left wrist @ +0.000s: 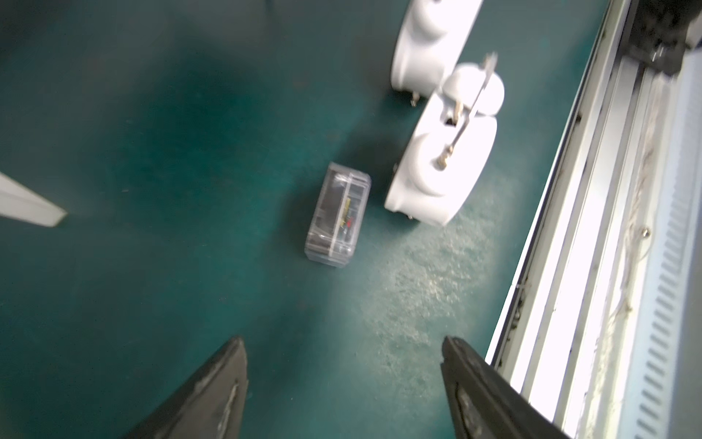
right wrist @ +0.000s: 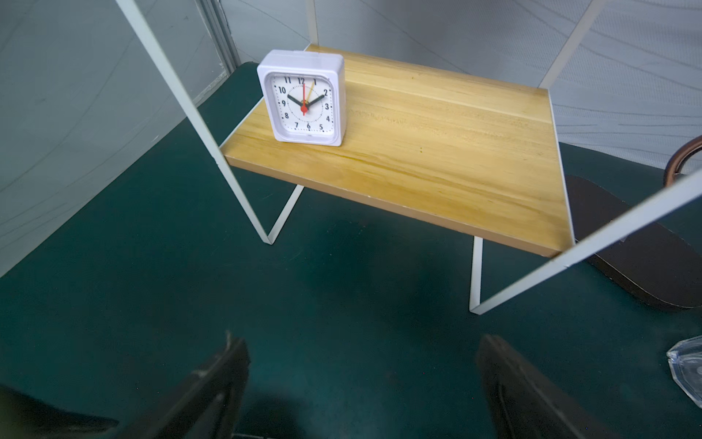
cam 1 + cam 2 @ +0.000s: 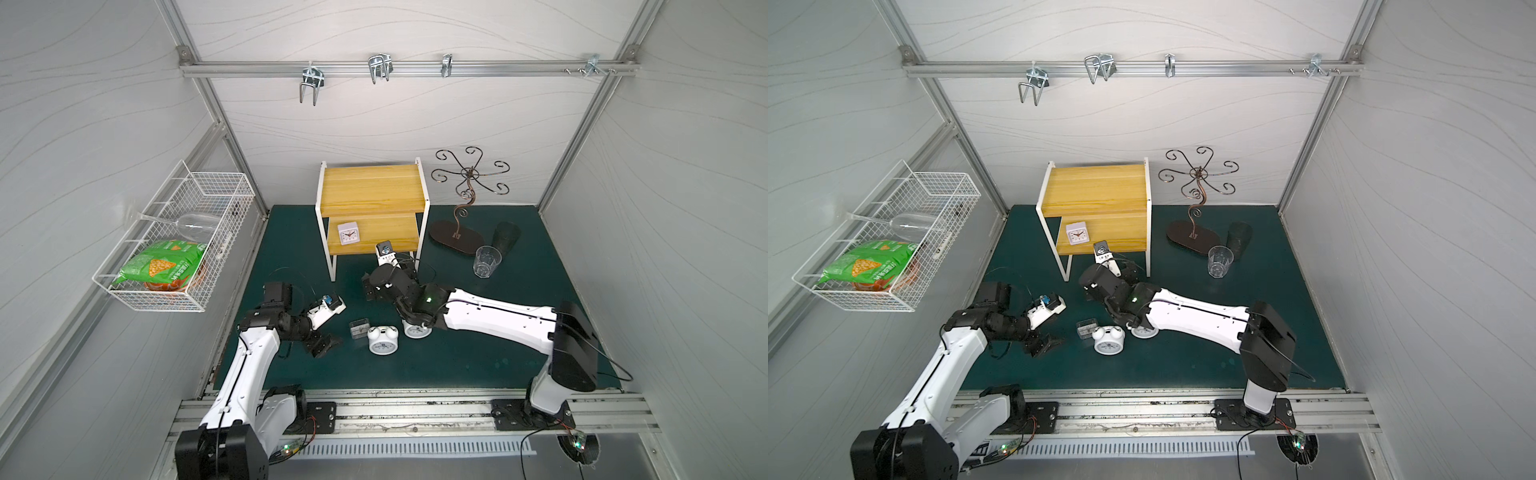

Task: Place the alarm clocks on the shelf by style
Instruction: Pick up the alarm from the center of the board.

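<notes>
The shelf (image 3: 371, 189) (image 3: 1096, 187) stands at the back of the green mat. A white square alarm clock (image 3: 348, 234) (image 3: 1077, 233) (image 2: 302, 99) stands upright on the left of its lower board (image 2: 437, 152). On the mat in front lie a clear-cased clock (image 3: 359, 329) (image 1: 338, 214) and a round white twin-bell clock (image 3: 382, 339) (image 1: 440, 159). A second round clock (image 3: 417, 330) (image 1: 429, 41) is partly hidden under the right arm. My left gripper (image 3: 326, 345) (image 1: 343, 340) is open and empty, a short way left of the clear clock. My right gripper (image 3: 368, 286) (image 2: 361, 342) hangs open and empty in front of the shelf.
A white wire basket (image 3: 124, 291) on the left wall holds a green snack bag and a wine glass. Right of the shelf stand a scrolled metal rack (image 3: 457, 239), a dark cup (image 3: 505, 237) and a clear tumbler (image 3: 487, 261). A metal rail (image 3: 415, 409) runs along the front edge.
</notes>
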`<state>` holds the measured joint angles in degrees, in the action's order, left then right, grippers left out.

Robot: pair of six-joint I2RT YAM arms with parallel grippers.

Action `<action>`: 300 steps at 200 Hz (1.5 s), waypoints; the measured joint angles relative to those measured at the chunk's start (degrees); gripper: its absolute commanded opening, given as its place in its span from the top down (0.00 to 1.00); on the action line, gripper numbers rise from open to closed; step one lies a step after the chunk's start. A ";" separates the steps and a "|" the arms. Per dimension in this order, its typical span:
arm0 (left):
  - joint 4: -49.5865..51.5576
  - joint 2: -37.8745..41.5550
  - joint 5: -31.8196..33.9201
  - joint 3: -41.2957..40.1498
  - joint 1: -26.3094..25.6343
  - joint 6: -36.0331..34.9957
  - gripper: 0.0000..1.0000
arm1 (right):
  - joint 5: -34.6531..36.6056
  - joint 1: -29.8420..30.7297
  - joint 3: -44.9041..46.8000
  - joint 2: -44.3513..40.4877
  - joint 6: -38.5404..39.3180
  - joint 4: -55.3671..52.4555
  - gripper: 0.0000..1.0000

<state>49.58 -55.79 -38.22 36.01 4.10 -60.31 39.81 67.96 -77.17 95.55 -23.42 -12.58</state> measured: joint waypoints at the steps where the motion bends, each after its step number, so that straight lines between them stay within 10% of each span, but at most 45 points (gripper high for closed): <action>1: -0.07 -0.04 0.13 -0.07 -0.15 -0.02 0.17 | -0.09 0.00 0.37 -0.37 -0.09 0.00 0.01; 83: -7.45 -9.09 6.82 -1.42 -9.14 1.09 0.23 | -5.86 1.27 12.44 -13.73 -2.56 0.07 0.01; 300: -17.53 -22.34 14.16 3.06 -17.99 7.37 0.53 | -5.49 2.97 16.74 -17.79 -4.09 0.55 0.09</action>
<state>32.05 -78.13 -24.05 39.07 -13.89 -52.95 34.33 70.94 -60.42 77.76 -27.51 -12.03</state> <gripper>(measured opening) 0.501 0.915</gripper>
